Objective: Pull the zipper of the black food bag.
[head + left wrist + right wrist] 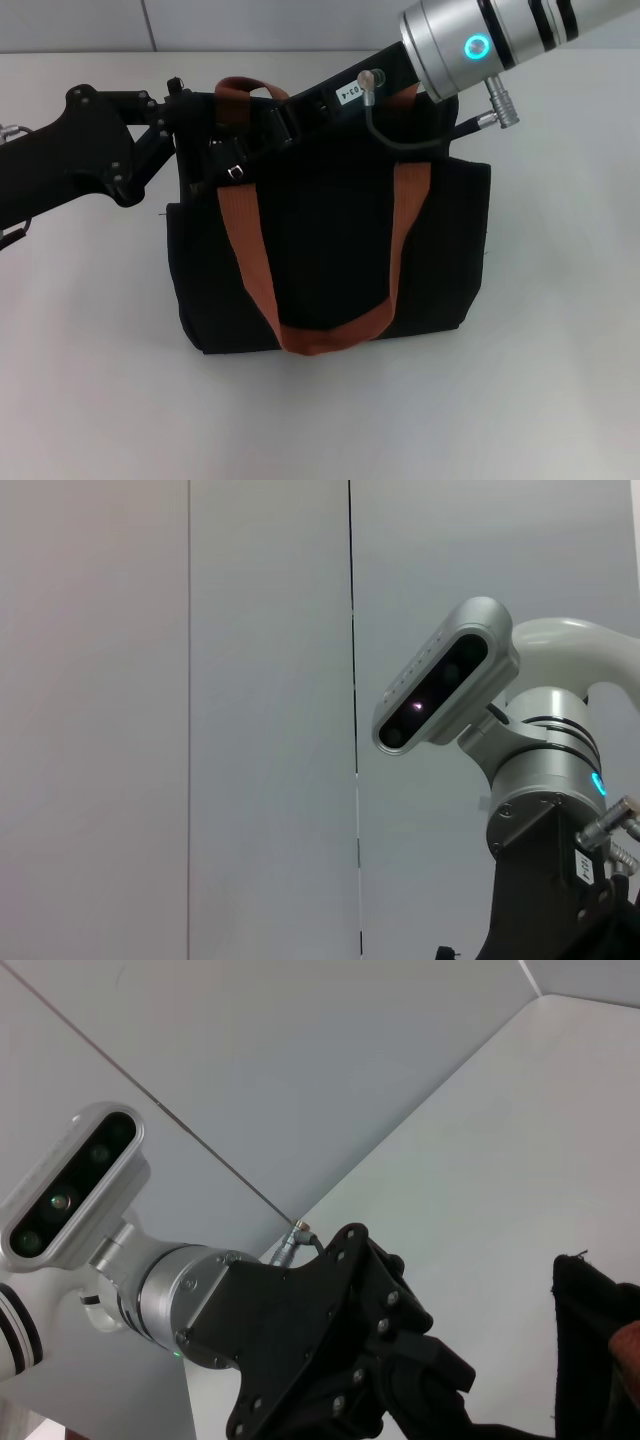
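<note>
The black food bag (330,250) stands upright in the middle of the white table, its orange-brown strap handles (250,260) hanging down the front. I cannot make out the zipper pull; the two grippers cover the bag's top. My left gripper (178,112) reaches in from the left and sits at the bag's upper left corner. My right gripper (285,115) comes down from the upper right and lies over the top edge near the rear handle. The right wrist view shows the left gripper (420,1390) beside a corner of the bag (595,1340).
The white table (560,350) extends around the bag on all sides, with a pale wall behind it. The left wrist view shows only the wall and the right arm's wrist with its camera (540,780).
</note>
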### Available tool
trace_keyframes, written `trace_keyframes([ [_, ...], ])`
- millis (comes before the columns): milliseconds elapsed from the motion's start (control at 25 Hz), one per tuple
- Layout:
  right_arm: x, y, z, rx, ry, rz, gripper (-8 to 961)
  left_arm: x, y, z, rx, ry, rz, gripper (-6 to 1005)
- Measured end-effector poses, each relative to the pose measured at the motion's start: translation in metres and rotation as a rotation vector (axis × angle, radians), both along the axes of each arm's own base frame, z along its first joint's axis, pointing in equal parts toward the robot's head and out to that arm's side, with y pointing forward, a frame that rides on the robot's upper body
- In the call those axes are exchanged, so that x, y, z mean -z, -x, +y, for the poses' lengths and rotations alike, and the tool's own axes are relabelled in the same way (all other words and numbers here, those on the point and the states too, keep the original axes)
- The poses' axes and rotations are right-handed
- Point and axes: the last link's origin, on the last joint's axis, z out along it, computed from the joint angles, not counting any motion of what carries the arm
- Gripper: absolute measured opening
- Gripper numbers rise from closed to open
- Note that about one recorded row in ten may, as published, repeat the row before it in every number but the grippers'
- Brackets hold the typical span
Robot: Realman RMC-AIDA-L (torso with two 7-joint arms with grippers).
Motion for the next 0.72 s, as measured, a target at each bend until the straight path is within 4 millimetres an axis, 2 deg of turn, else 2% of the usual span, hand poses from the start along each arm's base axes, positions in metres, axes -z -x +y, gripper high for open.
trace_keyframes([
  [240,0.0005,0.0008,0.0,-0.002,0.0,0.0,115,0.0004,-0.0006,-0.0001,0.002,0.001,-0.002,44],
  [720,0.0006,0.0024,-0.0003,-0.028,-0.008,-0.008,4,0.0003,-0.0014,-0.0005,0.004,-0.002,-0.01,47],
])
